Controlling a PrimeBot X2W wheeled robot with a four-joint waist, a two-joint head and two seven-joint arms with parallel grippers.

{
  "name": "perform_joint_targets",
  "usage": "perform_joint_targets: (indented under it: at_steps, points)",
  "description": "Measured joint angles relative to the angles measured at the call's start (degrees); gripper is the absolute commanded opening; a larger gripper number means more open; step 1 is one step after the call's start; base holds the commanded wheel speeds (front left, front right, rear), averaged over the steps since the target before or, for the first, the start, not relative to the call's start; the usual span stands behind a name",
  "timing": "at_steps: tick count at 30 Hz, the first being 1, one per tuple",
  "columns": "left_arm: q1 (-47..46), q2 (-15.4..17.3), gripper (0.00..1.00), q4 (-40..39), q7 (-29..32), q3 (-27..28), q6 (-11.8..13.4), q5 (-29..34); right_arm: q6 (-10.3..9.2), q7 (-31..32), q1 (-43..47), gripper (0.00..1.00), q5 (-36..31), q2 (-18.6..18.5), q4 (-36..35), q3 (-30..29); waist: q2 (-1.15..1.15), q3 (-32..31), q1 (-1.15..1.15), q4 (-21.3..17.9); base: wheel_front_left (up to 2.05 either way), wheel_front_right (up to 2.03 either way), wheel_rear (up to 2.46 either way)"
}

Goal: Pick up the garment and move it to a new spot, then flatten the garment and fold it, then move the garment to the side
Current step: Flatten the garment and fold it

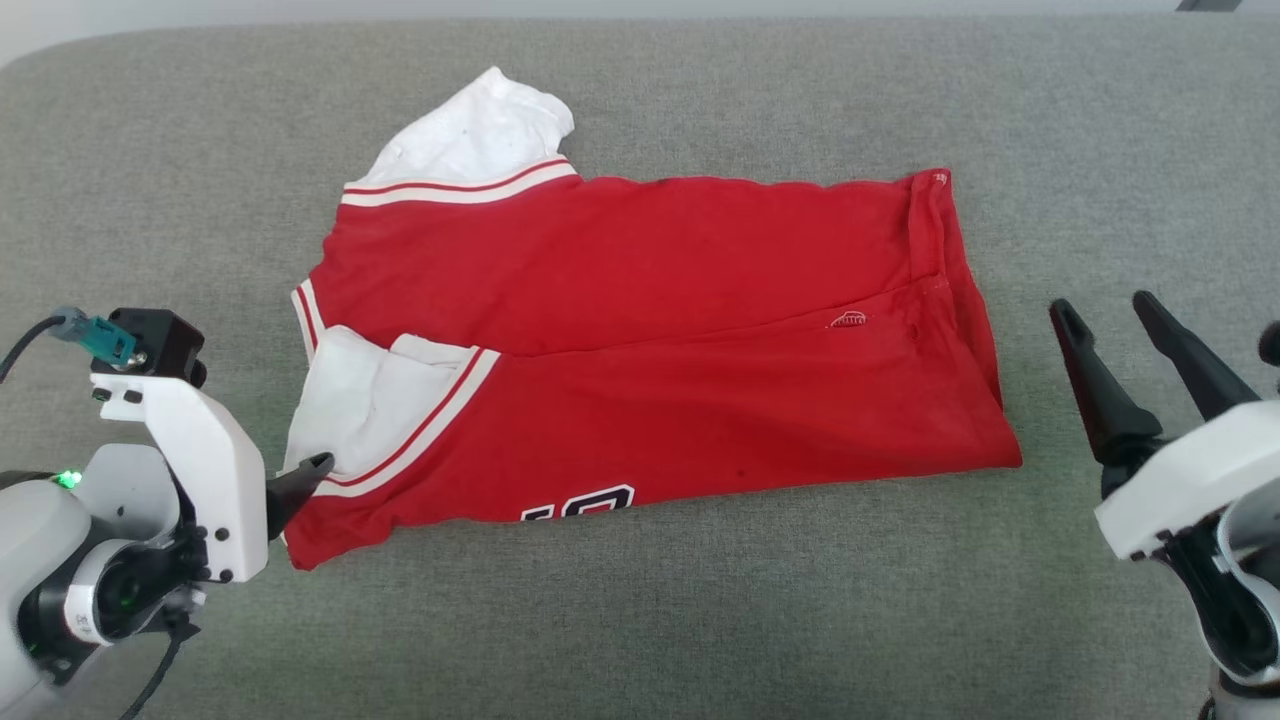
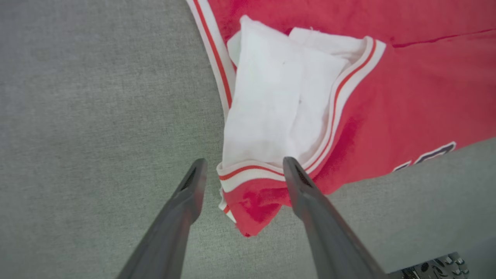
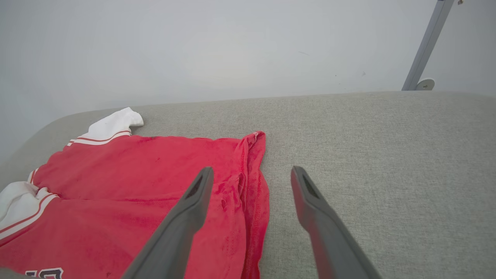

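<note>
Seemingly I'm mid-fold: the shirt [image 1: 650, 340] lies on the pad [image 1: 640, 620] doubled lengthwise (far sleeve poking out), left gripper [image 2: 244, 162] at its corner and right gripper [image 1: 1102, 302] by the hem both spread, empty; cross-folds and moving aside remain.

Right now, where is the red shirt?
In the head view the red shirt lies mid-picture on the grey surface, its sleeve end by the left tool and its hem end nearer the right tool.
</note>
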Motion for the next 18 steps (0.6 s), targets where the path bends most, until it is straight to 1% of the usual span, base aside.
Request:
perform_joint_targets:
  at_steps: [3,7,10,13,16,18]
  points:
    - [0.00,1.74,1.00,-2.83,0.96,-0.04,1.77,-0.02,-0.01,0.45,1.16,1.00,-0.10,0.49,-1.21,-0.74,0.00,-0.54,0.00,0.29,0.00,0.00,0.00]
    - [0.74,4.47,1.00,-7.82,3.14,-0.80,5.12,-0.02,-0.01,0.78,2.67,1.00,-0.29,1.13,-2.83,-1.94,0.00,-1.05,0.00,0.84,0.00,0.00,0.00]
    - [1.66,5.37,1.00,-11.20,4.00,-1.64,6.79,0.21,-0.01,0.85,3.19,1.00,-0.53,1.51,-3.79,-2.49,0.00,-1.07,0.00,1.15,0.00,0.00,0.00]
    - [1.81,4.77,1.00,-11.89,3.37,-1.96,7.04,0.97,-0.01,1.02,3.71,1.00,-0.53,2.09,-4.59,-2.76,0.00,-0.78,0.00,1.32,0.00,0.00,0.00]
    - [1.81,2.81,1.00,-9.45,2.09,-2.20,6.26,1.71,-0.01,1.30,3.70,1.00,-0.53,2.50,-4.74,-2.54,0.00,-0.38,0.00,1.13,0.00,0.00,0.00]
    - [1.79,1.45,1.00,-6.66,1.43,-2.31,5.17,2.03,-0.01,1.85,3.63,1.00,-0.53,2.78,-4.69,-2.09,0.00,-0.07,0.00,0.81,0.00,0.00,0.00]
